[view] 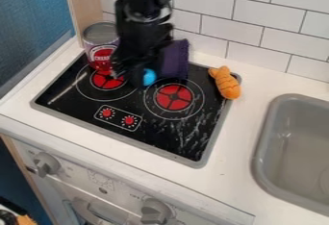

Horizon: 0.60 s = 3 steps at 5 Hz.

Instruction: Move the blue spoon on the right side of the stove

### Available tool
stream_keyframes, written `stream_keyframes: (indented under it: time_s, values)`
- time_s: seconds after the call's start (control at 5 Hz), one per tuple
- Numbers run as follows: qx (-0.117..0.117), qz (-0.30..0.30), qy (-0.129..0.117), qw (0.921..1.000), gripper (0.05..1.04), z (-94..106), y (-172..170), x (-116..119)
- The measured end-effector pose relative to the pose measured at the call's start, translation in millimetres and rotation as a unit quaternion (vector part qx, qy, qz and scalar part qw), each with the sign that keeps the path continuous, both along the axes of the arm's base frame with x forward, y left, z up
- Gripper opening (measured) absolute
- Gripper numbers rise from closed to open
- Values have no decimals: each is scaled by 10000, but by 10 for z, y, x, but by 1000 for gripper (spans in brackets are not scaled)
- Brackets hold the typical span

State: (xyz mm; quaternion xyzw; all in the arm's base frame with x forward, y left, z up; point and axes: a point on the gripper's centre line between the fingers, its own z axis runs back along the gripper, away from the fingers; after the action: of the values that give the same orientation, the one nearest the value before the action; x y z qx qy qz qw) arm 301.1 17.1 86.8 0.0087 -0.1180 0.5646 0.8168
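Claw (pixel 127 71): low over the rear of the stove (pixel 157 133), left of centre. Open, closed or gripping: cannot tell. Spoon (pixel 149 77): blue part visible just right of the claw, beside the cloth (pixel 175 59); rest hidden, contact with the claw uncertain. Cloth: purple, right of the claw. Can (pixel 101 36): left of and behind the claw, near. Toy (pixel 225 82): orange, well right of the claw, across the stove's edge.

Step in hand, by judgement: securing the spoon. Before any lift, check for a firm hold; if loose, centre on the spoon and pinch squarely, against twisting. Raise straight up, slowly, clear of the cloth. Carry rightward from the present claw position, over the right burner (pixel 174 97), short of the toy. Lower until flat on the stove, release gently, withdraw upward.
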Motion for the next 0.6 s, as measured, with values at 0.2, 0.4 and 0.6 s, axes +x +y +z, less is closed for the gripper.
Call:
stream_keyframes:
  time_s: [0.2,0.4,0.6]
  values:
    - [-169,-961,142,9951,421,19,-501,-102]
    - [-163,-1881,88,9820,421,23,-973,-169]
    - [-34,-2578,191,9660,421,-175,-1302,-218]
